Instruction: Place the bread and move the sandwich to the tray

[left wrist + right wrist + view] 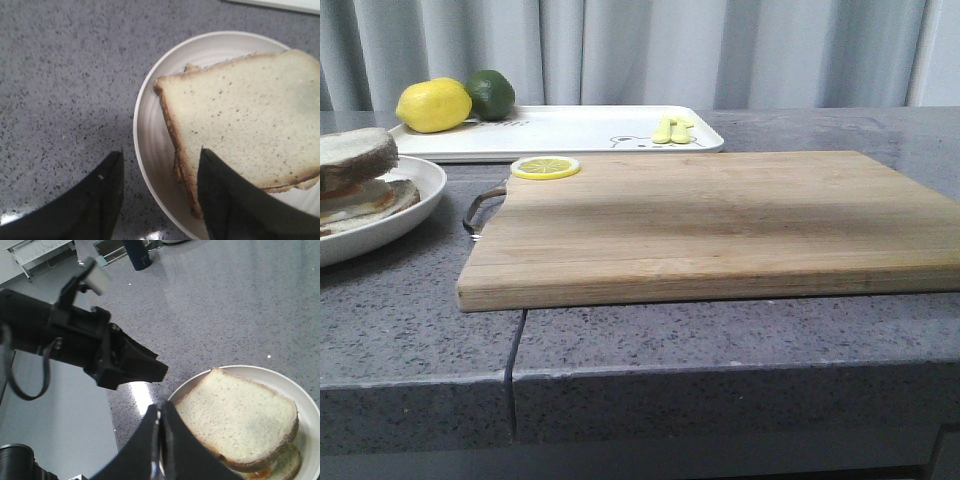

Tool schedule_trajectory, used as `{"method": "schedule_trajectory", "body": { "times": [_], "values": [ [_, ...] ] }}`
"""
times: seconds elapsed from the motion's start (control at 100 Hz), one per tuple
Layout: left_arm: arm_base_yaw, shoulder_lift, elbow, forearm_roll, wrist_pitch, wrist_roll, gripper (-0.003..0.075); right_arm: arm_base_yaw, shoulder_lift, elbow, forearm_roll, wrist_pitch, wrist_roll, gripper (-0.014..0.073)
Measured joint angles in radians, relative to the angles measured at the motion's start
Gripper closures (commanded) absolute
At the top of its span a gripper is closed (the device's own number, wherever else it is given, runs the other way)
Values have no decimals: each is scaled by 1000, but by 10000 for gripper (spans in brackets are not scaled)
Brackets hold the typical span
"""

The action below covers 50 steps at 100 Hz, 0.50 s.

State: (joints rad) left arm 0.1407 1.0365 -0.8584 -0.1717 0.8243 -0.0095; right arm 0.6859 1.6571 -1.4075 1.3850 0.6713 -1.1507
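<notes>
the left gripper (160,192) hangs open over the plated sandwich (240,125) at far left, while the right gripper (160,440) is pressed closed, empty.

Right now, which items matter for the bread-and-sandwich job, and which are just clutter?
For the job:
- sandwich, its top bread slice already on
- plate under it
- white tray

Just lying about:
- cutting board
- lemon
- avocado
- lemon slice
- small yellow piece on the tray
</notes>
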Motion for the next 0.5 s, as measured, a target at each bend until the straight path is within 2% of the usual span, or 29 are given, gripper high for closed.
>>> {"method": "schedule_trajectory", "body": {
  "times": [0.21,0.5],
  "values": [
    [83,91,-57,-20,55,-4,398,0,-21,0,-4,17,0,658],
    [97,201,-58,-62,58,-4,398,0,-21,0,-8,19,-3,658]
  ]
}}
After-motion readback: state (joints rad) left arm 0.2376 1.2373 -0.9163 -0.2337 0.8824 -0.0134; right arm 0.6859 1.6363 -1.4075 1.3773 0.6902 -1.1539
